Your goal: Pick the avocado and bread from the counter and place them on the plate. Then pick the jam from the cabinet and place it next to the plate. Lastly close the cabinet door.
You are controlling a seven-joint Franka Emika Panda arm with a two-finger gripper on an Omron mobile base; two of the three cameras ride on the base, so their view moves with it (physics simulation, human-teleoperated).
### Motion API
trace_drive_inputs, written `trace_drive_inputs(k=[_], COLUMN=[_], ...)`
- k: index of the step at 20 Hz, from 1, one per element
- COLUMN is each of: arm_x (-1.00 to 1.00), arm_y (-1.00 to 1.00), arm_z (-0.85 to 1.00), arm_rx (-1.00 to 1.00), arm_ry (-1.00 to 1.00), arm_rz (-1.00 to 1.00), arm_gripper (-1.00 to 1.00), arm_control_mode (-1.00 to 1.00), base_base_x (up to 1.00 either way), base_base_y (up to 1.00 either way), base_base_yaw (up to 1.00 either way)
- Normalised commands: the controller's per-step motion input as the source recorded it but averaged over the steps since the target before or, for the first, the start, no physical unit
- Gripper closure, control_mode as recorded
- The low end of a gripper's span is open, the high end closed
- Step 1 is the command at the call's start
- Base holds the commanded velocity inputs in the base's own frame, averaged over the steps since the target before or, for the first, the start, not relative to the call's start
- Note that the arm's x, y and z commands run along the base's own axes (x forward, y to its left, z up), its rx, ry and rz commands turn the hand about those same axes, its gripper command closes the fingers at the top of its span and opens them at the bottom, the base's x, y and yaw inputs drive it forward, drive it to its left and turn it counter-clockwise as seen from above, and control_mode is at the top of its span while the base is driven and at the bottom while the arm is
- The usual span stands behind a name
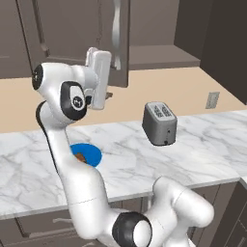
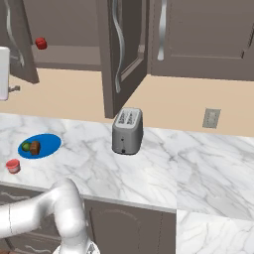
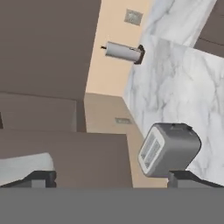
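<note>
Marble counter [image 2: 149, 158] carried the blue plate [image 2: 47, 141], with bread [image 2: 34, 148] and avocado [image 2: 26, 147] touching on it. Cabinet door [image 2: 119, 54] stood open above a grey toaster [image 2: 127, 131]. Jam [image 2: 13, 166] sat near the plate. Gripper [image 3: 111, 179] was raised, jaws wide apart, empty.

Avocado [image 2: 25, 146] and bread [image 2: 34, 148] on plate [image 2: 47, 144]; jam [image 2: 13, 166] beside it.

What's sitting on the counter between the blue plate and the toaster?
Nothing: in the right base view the stretch of counter between the plate and the toaster is bare marble. The jam stands on the plate's other side.
</note>
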Motion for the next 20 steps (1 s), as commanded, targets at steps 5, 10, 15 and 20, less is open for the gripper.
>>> trace_drive_inputs(k=[5, 10, 15, 20], arm_x=[1.00, 1.00, 1.00, 1.00], arm_y=[-0.87, -0.71, -0.67, -0.65], arm_z=[0.00, 0.00, -0.02, -0.12], arm_rx=[0.34, 0.32, 0.29, 0.26], arm_ry=[0.00, 0.00, 0.00, 0.03], arm_rz=[0.33, 0.35, 0.34, 0.31], arm_gripper=[-1.00, -1.00, -1.00, -1.00], arm_control_mode=[-1.00, -1.00, -1.00, -1.00], base_base_x=[0.00, 0.00, 0.00, 0.00], base_base_y=[0.00, 0.00, 0.00, 0.00], base_base_yaw=[0.00, 0.00, 0.00, 0.00])
